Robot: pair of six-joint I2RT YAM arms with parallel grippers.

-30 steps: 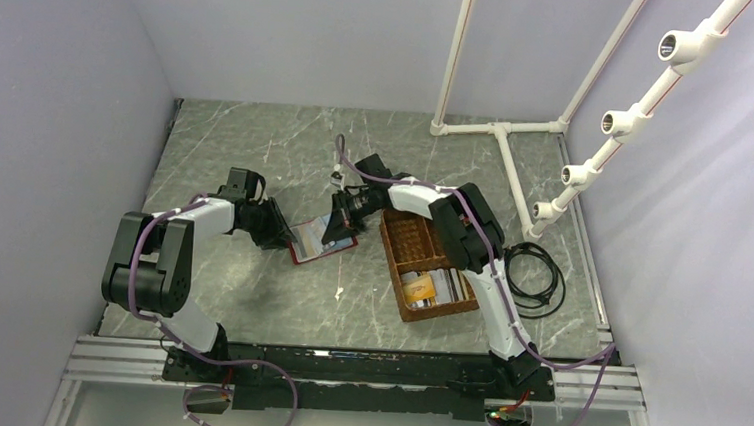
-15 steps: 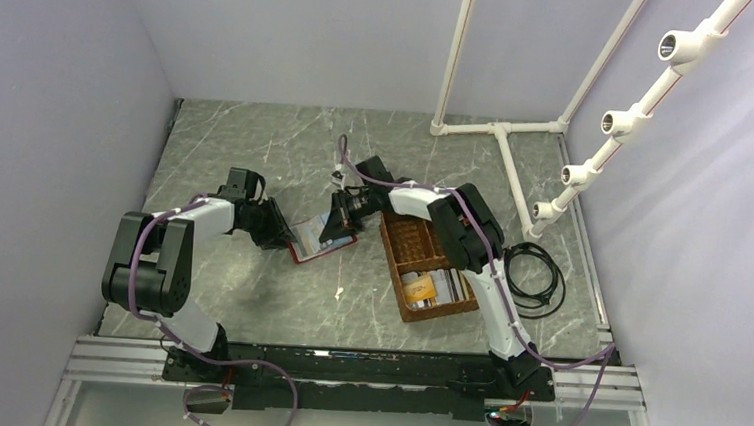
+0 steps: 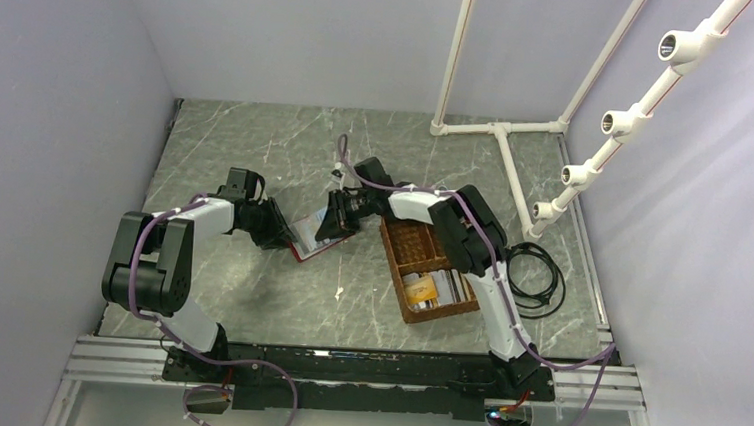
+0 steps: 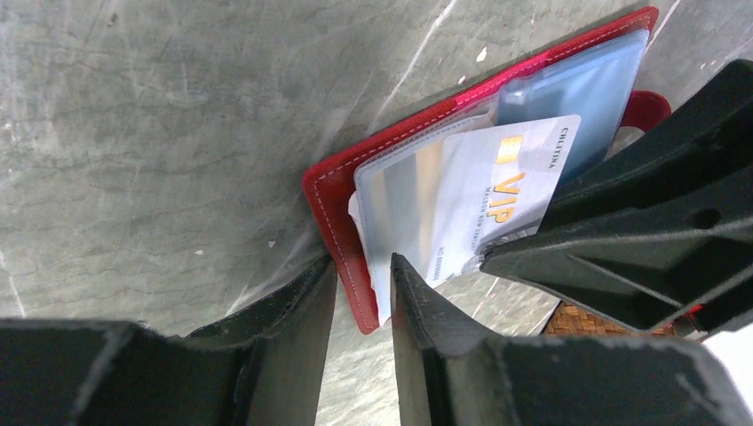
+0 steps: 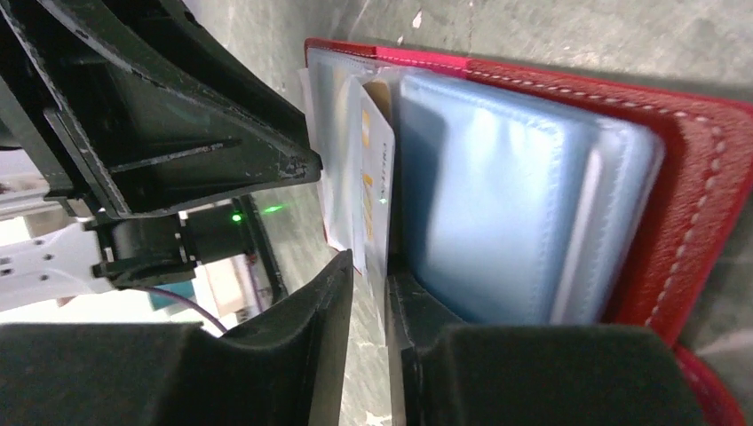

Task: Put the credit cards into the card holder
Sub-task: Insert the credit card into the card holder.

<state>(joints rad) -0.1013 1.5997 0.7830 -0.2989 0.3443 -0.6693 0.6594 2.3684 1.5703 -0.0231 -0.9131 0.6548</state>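
on table (image 4: 133,133), left hand (image 4: 364,271) part open around card holder (image 4: 330,195) corner; right hand (image 5: 369,266) opening around white card (image 4: 484,191) partly inside holder.

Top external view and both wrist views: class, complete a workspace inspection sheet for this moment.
Surface: grey marbled table.
Job's things: open dark red leather card holder; white-grey VIP credit card partly in its clear sleeve; more cards in a brown woven basket.
Clutter: nothing seen.
Claws: left claw is part open at the holder's corner; right claw is opening around the VIP card.
Cables: coiled black cable right of the basket; purple cables along both arms.
Surroundings: white pipe frame, plain grey walls.
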